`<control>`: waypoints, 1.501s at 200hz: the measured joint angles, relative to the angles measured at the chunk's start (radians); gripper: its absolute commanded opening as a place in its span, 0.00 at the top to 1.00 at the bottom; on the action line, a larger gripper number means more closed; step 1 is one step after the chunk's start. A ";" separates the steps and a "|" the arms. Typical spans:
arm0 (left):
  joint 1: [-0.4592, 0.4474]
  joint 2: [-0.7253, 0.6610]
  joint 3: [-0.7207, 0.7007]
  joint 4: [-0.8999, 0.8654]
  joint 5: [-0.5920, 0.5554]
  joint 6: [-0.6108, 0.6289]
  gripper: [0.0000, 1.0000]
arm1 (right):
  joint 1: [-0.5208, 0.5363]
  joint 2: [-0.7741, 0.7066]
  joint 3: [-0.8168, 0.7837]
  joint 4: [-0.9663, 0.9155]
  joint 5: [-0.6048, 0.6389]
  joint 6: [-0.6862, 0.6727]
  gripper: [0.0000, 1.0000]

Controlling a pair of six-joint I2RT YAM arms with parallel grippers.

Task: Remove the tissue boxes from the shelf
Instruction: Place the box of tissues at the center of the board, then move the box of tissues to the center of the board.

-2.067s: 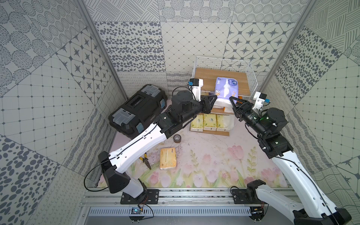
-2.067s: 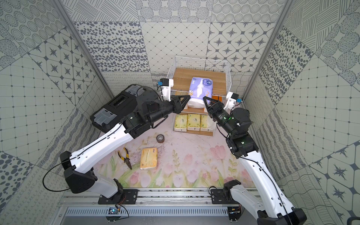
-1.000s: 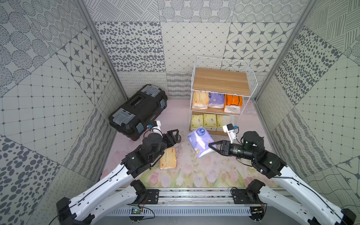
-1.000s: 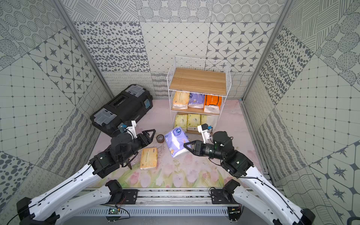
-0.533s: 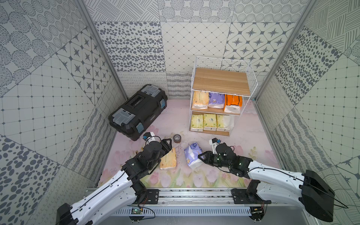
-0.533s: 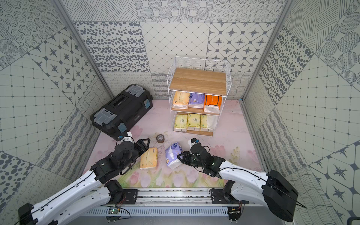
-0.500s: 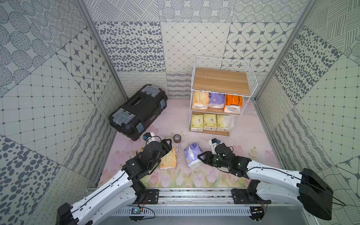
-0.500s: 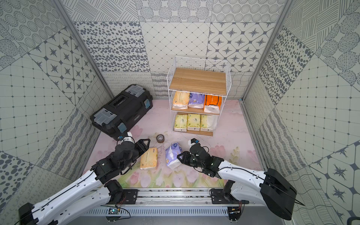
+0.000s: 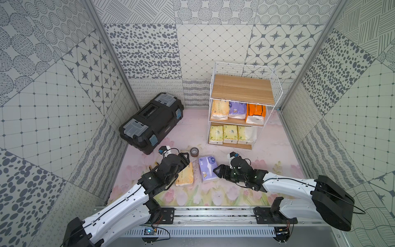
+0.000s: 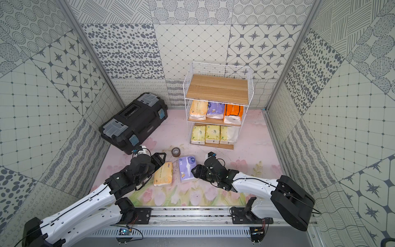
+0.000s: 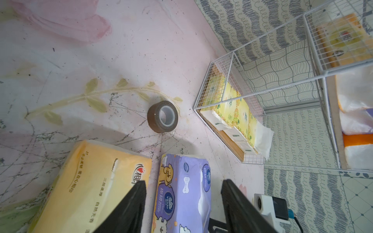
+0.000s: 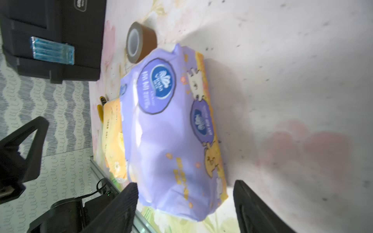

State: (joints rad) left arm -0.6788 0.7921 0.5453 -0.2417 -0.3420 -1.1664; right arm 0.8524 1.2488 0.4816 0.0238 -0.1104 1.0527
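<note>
off the shelf (image 9: 241, 89) so far: a pale orange pack (image 9: 184, 177) and a lavender pack (image 9: 206, 169), lying side by side on the desk (image 9: 267, 149), lower centre in both top views. the right hand (image 12: 185, 183) stands apart around the lavender pack's end, unclamped; the left hand (image 11: 183, 181) hangs apart, empty. six remain shelved, right of centre: a mixed row (image 9: 236, 109) above a yellow-green row (image 9: 230, 133).
</note>
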 measured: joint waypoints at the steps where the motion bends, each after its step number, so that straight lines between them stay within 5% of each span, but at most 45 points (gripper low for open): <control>1: 0.000 0.002 0.001 0.000 0.000 0.000 0.36 | -0.008 -0.002 0.000 -0.006 -0.005 -0.005 0.21; 38: 0.001 0.082 0.019 0.034 0.029 0.028 0.36 | -0.195 -0.034 0.051 -0.159 -0.159 -0.172 0.25; 107: 0.010 0.236 0.036 0.105 0.105 0.058 0.35 | -0.221 0.161 0.194 -0.121 -0.327 -0.306 0.48; 237: 0.020 0.293 0.035 0.121 0.127 0.077 0.39 | -0.032 0.363 0.246 0.015 -0.358 -0.274 0.72; 300: 0.020 0.233 0.032 0.095 0.106 0.077 0.39 | 0.051 0.439 0.317 0.053 -0.342 -0.231 0.73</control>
State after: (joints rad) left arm -0.6586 1.0252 0.5774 -0.1471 -0.2363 -1.0893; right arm 0.9035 1.6882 0.7982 0.0772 -0.4526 0.8219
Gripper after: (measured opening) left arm 0.608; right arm 0.267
